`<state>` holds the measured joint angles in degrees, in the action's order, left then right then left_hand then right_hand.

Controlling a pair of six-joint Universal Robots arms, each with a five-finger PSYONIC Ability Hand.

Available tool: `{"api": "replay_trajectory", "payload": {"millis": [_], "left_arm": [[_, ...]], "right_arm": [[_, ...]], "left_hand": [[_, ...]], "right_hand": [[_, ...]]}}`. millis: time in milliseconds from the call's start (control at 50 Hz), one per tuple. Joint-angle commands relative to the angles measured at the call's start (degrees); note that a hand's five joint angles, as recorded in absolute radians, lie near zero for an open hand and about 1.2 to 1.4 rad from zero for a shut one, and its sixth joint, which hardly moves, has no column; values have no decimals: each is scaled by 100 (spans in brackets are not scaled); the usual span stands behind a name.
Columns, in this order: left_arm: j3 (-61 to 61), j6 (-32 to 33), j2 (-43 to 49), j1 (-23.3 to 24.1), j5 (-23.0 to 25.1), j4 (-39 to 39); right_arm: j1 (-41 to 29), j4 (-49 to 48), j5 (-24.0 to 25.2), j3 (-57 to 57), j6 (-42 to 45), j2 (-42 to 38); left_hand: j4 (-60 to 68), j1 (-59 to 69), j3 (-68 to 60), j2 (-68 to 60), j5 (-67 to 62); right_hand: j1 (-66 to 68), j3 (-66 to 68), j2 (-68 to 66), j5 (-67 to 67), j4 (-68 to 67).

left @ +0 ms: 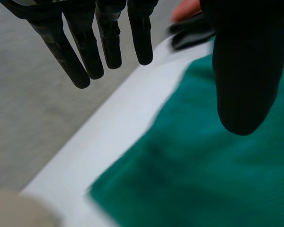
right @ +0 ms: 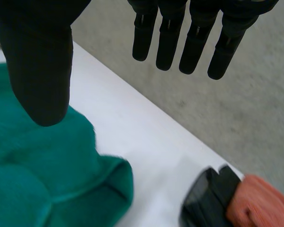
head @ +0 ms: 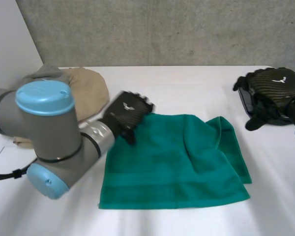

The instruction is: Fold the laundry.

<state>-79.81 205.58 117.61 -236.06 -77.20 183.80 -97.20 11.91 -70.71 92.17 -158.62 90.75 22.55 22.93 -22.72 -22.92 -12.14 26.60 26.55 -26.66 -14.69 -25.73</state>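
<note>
A green towel (head: 174, 160) lies on the white table (head: 187, 83), folded over, with a loose bunch at its far right corner (head: 221, 125). My left hand (head: 127, 112) hovers at the towel's far left corner, fingers (left: 109, 42) straight and thumb (left: 246, 71) apart, holding nothing; the towel (left: 203, 175) lies below the thumb. My right hand (head: 270, 93) is off the towel at the table's right, also open, fingers (right: 180, 42) straight. In the right wrist view the towel's bunched corner (right: 61, 179) lies under the thumb (right: 38, 61).
A beige cloth heap (head: 83, 91) sits at the table's left, behind my left arm (head: 49, 132). A black object with an orange cloth (right: 255, 203) lies by the right hand. A grey floor shows past the table's far edge.
</note>
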Motion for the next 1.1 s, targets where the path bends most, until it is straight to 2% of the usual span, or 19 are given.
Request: {"api": "replay_trajectory", "payload": {"millis": [20, 160, 240, 340, 440, 460, 480, 540, 620, 640, 700, 760, 840, 860, 940, 1020, 1040, 1080, 1100], "left_arm": [[246, 44, 340, 858, 610, -450], [834, 851, 1227, 1466, 251, -459], [1168, 1221, 1614, 1677, -74, -442], [1389, 1441, 1870, 1792, -190, -442], [1521, 1538, 2037, 1809, -207, -407], [1530, 1556, 2046, 1801, -207, -398], [1538, 1608, 2046, 1774, -233, -363], [1486, 1679, 1933, 1739, -365, -240], [1223, 1618, 1362, 1555, -935, 181], [1031, 1548, 1056, 1424, -1180, 417], [548, 1468, 441, 1029, -1472, 813], [177, 1494, 61, 659, -1412, 1043], [-429, 1608, -379, -219, -1043, 1105], [-630, 1687, -475, -569, -825, 1088], [-1070, 1976, -520, -1343, -210, 1017], [-1300, 2205, -371, -1898, 222, 991], [-1309, 2241, -327, -1969, 267, 991], [-1336, 2268, -274, -2057, 276, 973], [-1336, 2259, -230, -2058, 250, 947]], "right_arm": [[385, -162, 137, 108, 182, -425], [412, -311, 154, 476, 428, -873], [421, -610, 163, 687, 463, -997], [456, -874, 154, 829, 437, -1006], [447, -962, 181, 864, 437, -1015], [447, -962, 181, 864, 437, -1015], [438, -988, 181, 873, 428, -1015], [430, -1006, 172, 890, 428, -1015], [430, -1041, 181, 899, 428, -1015], [438, -1059, 181, 891, 428, -1015], [456, -1077, 189, 864, 428, -1015], [456, -1077, 207, 855, 428, -1015], [421, -1041, 277, 820, 428, -1015], [377, -1033, 303, 803, 419, -1015], [193, -1006, 313, 768, 411, -1067], [-114, -1024, 260, 715, 367, -1164], [-176, -1024, 242, 706, 367, -1190], [-308, -1041, 181, 688, 349, -1261], [-422, -1059, 94, 645, 332, -1322]], "left_hand": [[229, 191, -212, -192, -270], [800, 761, -782, -762, -840], [1103, 1064, -1085, -1066, -1143], [1440, 1401, -1422, -1402, -1480], [3320, 3282, -3303, -3283, -3361], [4024, 3986, -4007, -3987, -4065], [5728, 5689, -5710, -5691, -5768], [5745, 5707, -5728, -5708, -5786], [5745, 5707, -5728, -5708, -5786], [5745, 5707, -5728, -5708, -5786], [5745, 5707, -5728, -5708, -5786], [5745, 5707, -5728, -5708, -5786], [5745, 5707, -5728, -5708, -5786], [5745, 5707, -5728, -5708, -5786], [5745, 5707, -5728, -5708, -5786], [5745, 5707, -5728, -5708, -5786], [5597, 5559, -5580, -5560, -5637], [4274, 4235, -4256, -4237, -4314], [2635, 2596, -2617, -2598, -2675]], "right_hand": [[-11, -6, 17, -180, -76], [5, 10, 1, -196, -92], [90, 95, -83, -280, -176], [90, 95, -83, -281, -176], [90, 95, -83, -281, -176], [90, 95, -83, -281, -176], [90, 95, -83, -281, -176], [90, 95, -83, -281, -176], [90, 95, -83, -281, -176], [90, 95, -83, -281, -176], [90, 95, -83, -281, -176], [90, 95, -83, -281, -176], [90, 95, -83, -281, -176], [90, 95, -83, -281, -176], [107, 112, -100, -297, -193], [174, 179, -167, -364, -260], [174, 179, -168, -365, -260], [224, 229, -218, -415, -311], [241, 246, -235, -432, -328]]}}
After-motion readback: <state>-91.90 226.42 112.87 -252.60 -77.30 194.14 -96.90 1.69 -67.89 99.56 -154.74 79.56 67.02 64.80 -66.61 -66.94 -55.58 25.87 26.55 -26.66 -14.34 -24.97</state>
